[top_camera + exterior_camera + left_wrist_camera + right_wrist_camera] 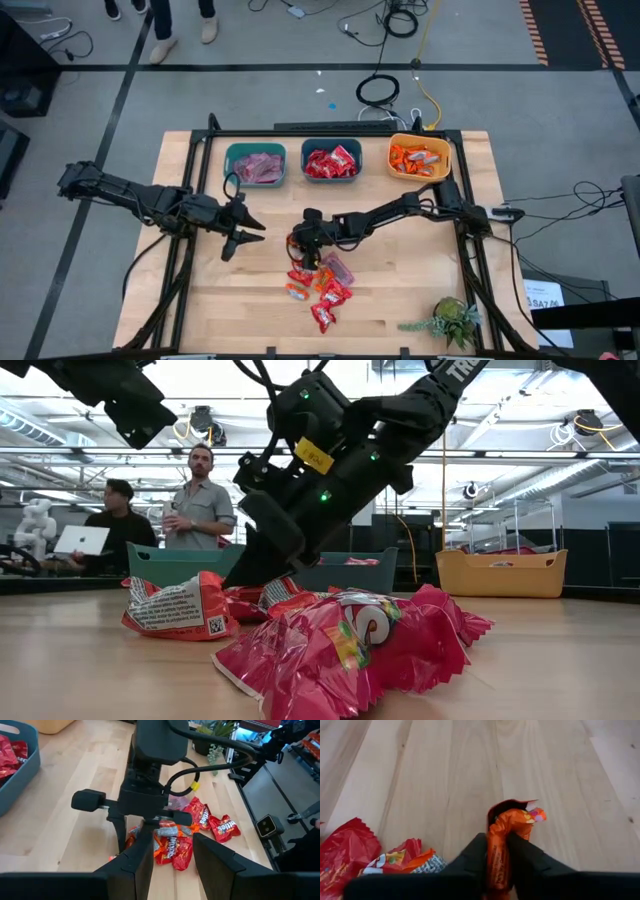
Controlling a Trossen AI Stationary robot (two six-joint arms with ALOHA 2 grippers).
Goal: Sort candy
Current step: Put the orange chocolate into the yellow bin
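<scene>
Bins already hold sorted sweets, but we've got a loose pile of shiny red and orange candy wrappers (318, 290) left. Right gripper (497, 857) pinches an orange wrapped sweet (507, 837); left gripper (245, 232) hangs parted, empty.

A: Where is the candy (318, 288)?

B: Shiny red, orange and mauve packets lie heaped mid-table. One orange packet (506, 842) stands crumpled, pinched upright.

A: Any sorted?

B: Seemingly yes: mauve, red and orange lots in three bins.
</scene>
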